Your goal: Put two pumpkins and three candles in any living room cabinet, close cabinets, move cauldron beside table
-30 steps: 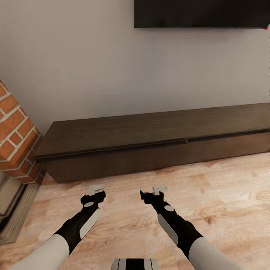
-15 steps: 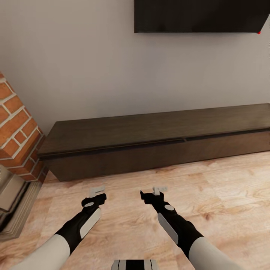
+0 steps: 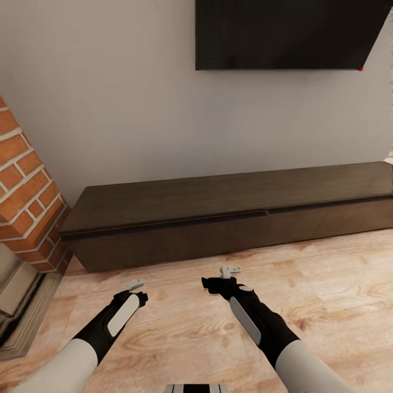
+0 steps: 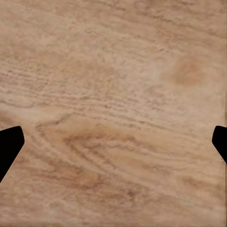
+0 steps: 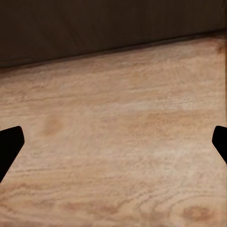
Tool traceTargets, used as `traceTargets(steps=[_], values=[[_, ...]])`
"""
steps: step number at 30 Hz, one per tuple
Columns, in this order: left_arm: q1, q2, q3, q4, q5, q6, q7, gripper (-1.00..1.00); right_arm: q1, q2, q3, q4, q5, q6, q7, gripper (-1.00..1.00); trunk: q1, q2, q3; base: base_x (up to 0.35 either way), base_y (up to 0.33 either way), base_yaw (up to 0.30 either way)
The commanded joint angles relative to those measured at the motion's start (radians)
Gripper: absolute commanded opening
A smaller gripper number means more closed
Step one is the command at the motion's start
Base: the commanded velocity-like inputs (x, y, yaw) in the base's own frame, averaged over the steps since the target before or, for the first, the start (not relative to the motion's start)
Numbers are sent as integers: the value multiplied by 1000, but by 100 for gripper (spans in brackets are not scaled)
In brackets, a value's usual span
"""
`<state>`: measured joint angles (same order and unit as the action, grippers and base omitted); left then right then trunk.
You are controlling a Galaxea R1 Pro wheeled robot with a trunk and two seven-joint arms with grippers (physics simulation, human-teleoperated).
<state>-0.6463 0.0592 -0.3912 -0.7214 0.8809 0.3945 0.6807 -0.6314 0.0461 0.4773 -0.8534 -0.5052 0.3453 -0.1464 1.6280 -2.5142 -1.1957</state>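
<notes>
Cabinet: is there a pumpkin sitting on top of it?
No, in the head view the top of the long dark cabinet is bare wood, with nothing orange on it.

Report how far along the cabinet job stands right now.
Done: nothing visibly stowed; the long, low dark brown wooden cabinet looks shut along its fronts. In hand: nothing; the left gripper and right gripper hang open and empty over the pale wood floor. Left: the pumpkins, candles and cauldron remain to be handled.

No text, label, brand, number or sign can be read anywhere, on any surface in any of the 3 views.
</notes>
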Motion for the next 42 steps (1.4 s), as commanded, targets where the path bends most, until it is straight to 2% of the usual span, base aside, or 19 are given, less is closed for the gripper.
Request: traceTargets(steps=[1,3,7,19,24,29,33,38,42], values=[[-1,3,0,-2,8,6,8,100,-1,0,-10,-17,-10,18,-10,100,-1,0,3,0,0,0],[0,3,7,-2,8,11,8,100,-1,1,-26,-31,-10,45,-12,100,-1,0,11,0,0,0],[-1,4,10,-2,11,18,8,100,-1,1,-33,-36,-10,94,-12,100,-3,1,26,0,0,0],[-1,5,9,-3,-4,111,10,100,-1,1,-34,-46,-8,112,-12,100,-9,4,73,0,0,0],[-1,16,9,-4,3,119,8,100,-1,0,-35,-47,-10,115,-13,100,-11,5,92,0,0,0],[-1,37,10,-4,12,126,5,100,-1,-5,-34,-53,-7,163,-14,100,-13,6,111,0,0,0],[-1,45,15,-37,14,173,4,100,-1,-7,-35,-59,-4,189,-16,100,-15,7,127,0,0,0],[0,51,24,-75,13,208,3,100,1,-8,-36,-107,-5,202,-19,100,-17,9,146,0,0,0],[-1,72,25,-88,15,210,2,100,5,-7,-35,-231,-9,210,-21,100,-19,9,162,0,0,0]])
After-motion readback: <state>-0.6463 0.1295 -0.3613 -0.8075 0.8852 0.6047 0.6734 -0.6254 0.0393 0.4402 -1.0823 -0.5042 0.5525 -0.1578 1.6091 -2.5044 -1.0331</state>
